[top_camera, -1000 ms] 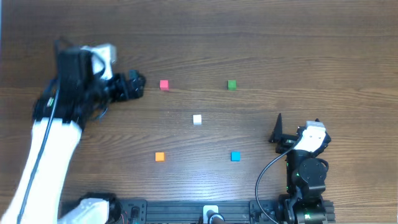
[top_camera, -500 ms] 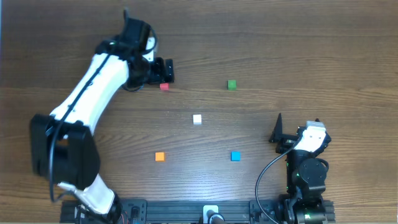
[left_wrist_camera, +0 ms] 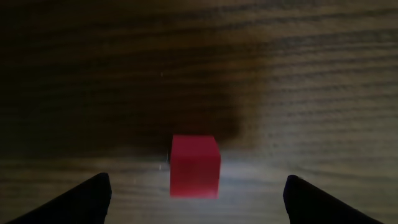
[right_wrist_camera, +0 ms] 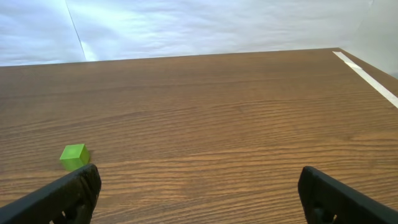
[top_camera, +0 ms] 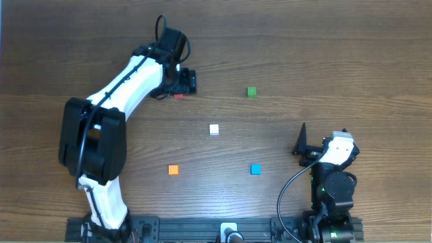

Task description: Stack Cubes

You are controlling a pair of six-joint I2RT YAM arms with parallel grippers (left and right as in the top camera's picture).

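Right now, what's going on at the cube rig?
The left gripper is out over the red cube, open and lined up with it but not gripping it. The right gripper sits open near its base, holding nothing. The green cube, white cube, orange cube and blue cube lie apart on the table. Nothing is stacked yet.

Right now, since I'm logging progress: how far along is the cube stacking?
Done: nothing stacked. The small white cube, orange cube, blue cube and green cube lie apart on the wooden table. In hand: the open left claw hangs over the small red cube, not gripping it. Left: every grasp and stacking.
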